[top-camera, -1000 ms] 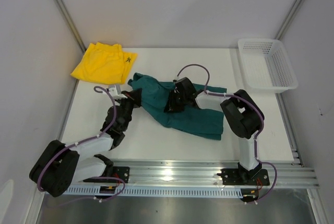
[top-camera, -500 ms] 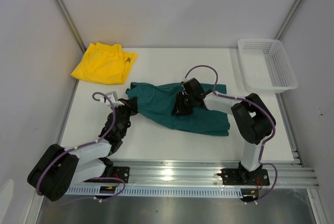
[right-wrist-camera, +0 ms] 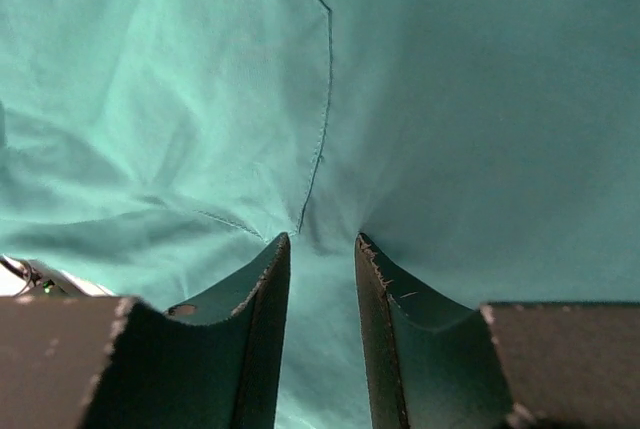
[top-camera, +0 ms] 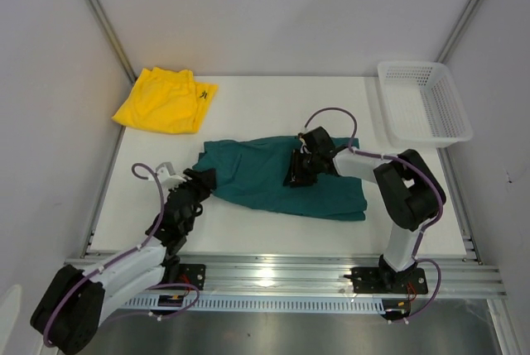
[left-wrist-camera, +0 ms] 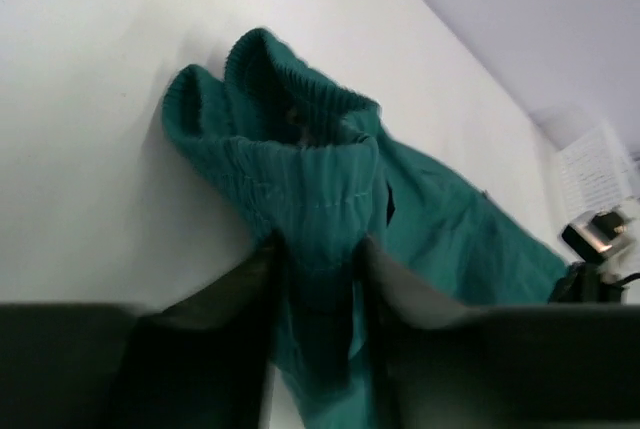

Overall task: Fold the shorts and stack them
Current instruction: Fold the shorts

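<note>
The dark teal shorts (top-camera: 265,183) lie spread across the middle of the table, waistband end (left-wrist-camera: 300,164) to the left. My left gripper (top-camera: 201,179) sits at that waistband, its fingers (left-wrist-camera: 262,279) apart with loose fabric lying between them (left-wrist-camera: 318,249). My right gripper (top-camera: 296,175) is down on the middle of the teal shorts (right-wrist-camera: 450,99), its jaws (right-wrist-camera: 320,241) part open over the cloth. The yellow shorts (top-camera: 166,100), with a small dark logo, lie folded at the far left corner.
A white mesh basket (top-camera: 414,64) stands at the far right corner. Grey walls close in both sides. A metal rail (top-camera: 331,274) runs along the near edge, carrying both arm bases.
The teal shorts were spread flatter. My left gripper pulled back toward the near left and opened off the waistband. My right gripper moved right.
</note>
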